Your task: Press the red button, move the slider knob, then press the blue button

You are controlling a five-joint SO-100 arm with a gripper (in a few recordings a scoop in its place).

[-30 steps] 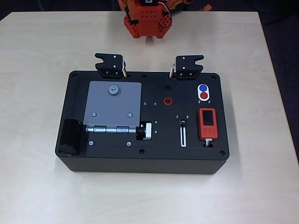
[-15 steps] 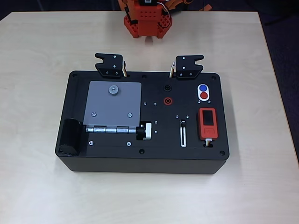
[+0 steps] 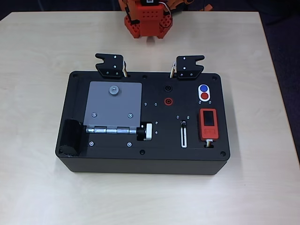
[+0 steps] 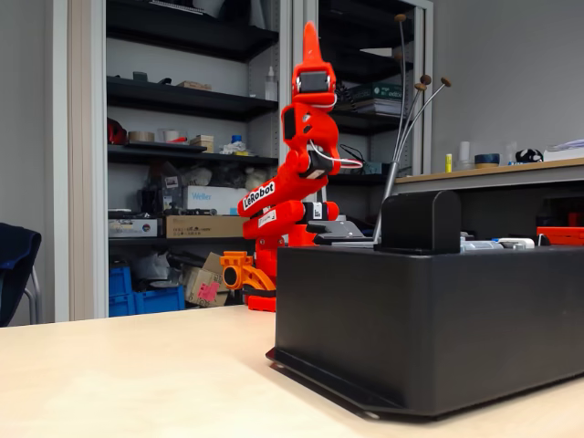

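Observation:
On the black box [image 3: 117, 159] in the overhead view, the red button [image 3: 204, 96] and the blue button [image 3: 203, 88] share a white oval at the right, blue farther from the front. The slider knob [image 3: 183, 123] is a tiny black nub at the far end of its white-rimmed slot [image 3: 183, 136]. In the fixed view the orange arm stands folded behind the box [image 4: 438, 328]. Its gripper [image 4: 310, 32] points straight up, high above the table, fingers together and holding nothing. It is far from the buttons and slider.
A grey hinged plate [image 3: 112, 105], a ribbed white-and-black knob [image 3: 146, 131], a red ring socket [image 3: 167, 101] and a red screen module [image 3: 208, 124] share the box top. Two black brackets [image 3: 110, 64] [image 3: 188, 66] stick up at its far edge. The arm's base [image 3: 147, 18] sits beyond.

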